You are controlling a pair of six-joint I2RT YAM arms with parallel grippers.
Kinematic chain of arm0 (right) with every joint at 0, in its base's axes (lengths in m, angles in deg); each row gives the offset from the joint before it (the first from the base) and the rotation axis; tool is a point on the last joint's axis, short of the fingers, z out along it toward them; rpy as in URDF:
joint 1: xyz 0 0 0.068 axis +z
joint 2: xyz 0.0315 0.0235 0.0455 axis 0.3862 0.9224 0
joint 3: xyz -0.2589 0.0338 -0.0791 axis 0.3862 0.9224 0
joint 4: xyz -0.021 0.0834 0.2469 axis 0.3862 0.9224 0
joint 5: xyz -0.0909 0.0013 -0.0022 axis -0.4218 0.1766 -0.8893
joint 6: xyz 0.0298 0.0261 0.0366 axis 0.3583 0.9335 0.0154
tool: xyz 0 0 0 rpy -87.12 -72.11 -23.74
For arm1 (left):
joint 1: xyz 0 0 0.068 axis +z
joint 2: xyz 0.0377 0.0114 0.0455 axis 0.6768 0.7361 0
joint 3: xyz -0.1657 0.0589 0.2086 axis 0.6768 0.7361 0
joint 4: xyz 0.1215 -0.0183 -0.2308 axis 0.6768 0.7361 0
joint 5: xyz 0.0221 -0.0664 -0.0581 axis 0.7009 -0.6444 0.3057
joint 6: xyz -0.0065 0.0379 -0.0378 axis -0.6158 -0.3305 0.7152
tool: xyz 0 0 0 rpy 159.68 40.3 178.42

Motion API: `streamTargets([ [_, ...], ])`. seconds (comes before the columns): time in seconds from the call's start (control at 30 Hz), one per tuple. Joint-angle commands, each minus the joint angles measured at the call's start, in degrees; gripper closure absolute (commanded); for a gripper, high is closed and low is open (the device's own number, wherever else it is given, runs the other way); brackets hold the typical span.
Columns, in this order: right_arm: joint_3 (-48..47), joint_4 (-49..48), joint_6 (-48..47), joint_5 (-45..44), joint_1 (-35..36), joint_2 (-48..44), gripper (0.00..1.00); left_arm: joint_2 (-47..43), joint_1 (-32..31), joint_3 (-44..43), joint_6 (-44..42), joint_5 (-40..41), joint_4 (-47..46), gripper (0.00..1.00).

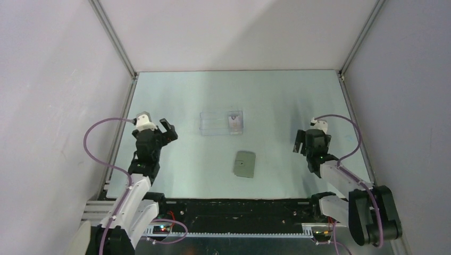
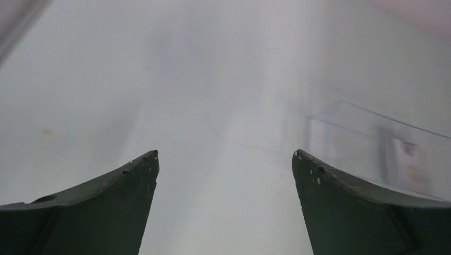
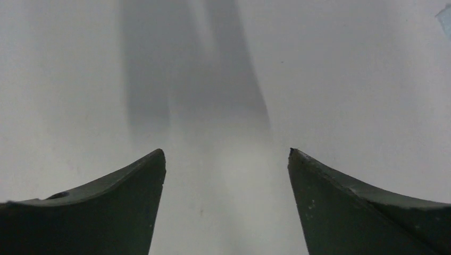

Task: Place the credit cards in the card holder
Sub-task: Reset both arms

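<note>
Card holder [image 1: 244,163] in front, case [image 1: 222,122] behind it, apart

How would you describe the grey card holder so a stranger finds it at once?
Look at the middle of the pale table. Below the clear plastic case in the top view lies the card holder: flat and opaque grey, not transparent.

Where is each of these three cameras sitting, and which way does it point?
Top: above, behind the arms, looking down on table, clear case, grey wallet; both arms show.
Left wrist: looks past the open left gripper toward the case.
Right wrist: looks past the open right gripper at the table.
Shared: top and left wrist see the case.
</note>
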Motion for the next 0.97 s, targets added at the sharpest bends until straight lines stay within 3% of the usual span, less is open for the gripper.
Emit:
streamTargets([
  [0.0, 0.38, -18.86, -4.80, 5.94, -6.28, 3.07, 0.17, 4.01, 0.49, 4.44, -11.79, 13.76, -17.09, 0.00],
  [0.07, 2.61, -26.00, -5.27, 9.02, -7.61, 3.45, 0.17, 8.41, 0.54, 6.75, -14.62, 12.36, -26.92, 0.00],
  [0.13, 4.50, -33.75, -5.50, 9.22, -8.26, 4.28, 0.03, 12.37, 0.44, 9.40, -16.47, 11.91, -37.05, 0.00],
  [0.27, 4.23, -42.94, -8.31, 10.47, -8.96, 9.33, 0.01, 18.42, 0.63, 11.29, -23.96, 11.83, -48.10, 0.00],
  [0.33, 5.49, -51.50, -8.78, 13.19, -10.65, 14.44, 0.01, 25.27, 1.44, 14.75, -24.64, 10.35, -59.50, 0.00],
  [0.37, 6.55, -51.84, -7.32, 15.52, -12.36, 15.03, 0.01, 28.18, 1.53, 15.79, -25.35, 9.79, -70.29, 0.00],
  [0.4, 7.57, -56.18, -6.76, 18.41, -14.39, 15.49, 0.01, 29.00, 1.53, 16.13, -25.29, 9.76, -71.06, 0.00],
  [0.43, 8.83, -57.83, -6.38, 18.97, -14.76, 16.26, 0.01, 28.11, 1.62, 15.47, -24.75, 10.35, -65.15, 0.00],
  [0.5, 7.97, -55.47, -6.44, 19.43, -15.04, 15.79, 0.01, 28.07, 1.93, 13.13, -23.85, 11.25, -62.00, 0.00],
  [0.93, 7.37, -55.23, -8.22, 16.46, -12.66, 16.39, 0.01, 28.02, 1.51, 13.20, -23.67, 13.50, -62.46, 0.00],
])
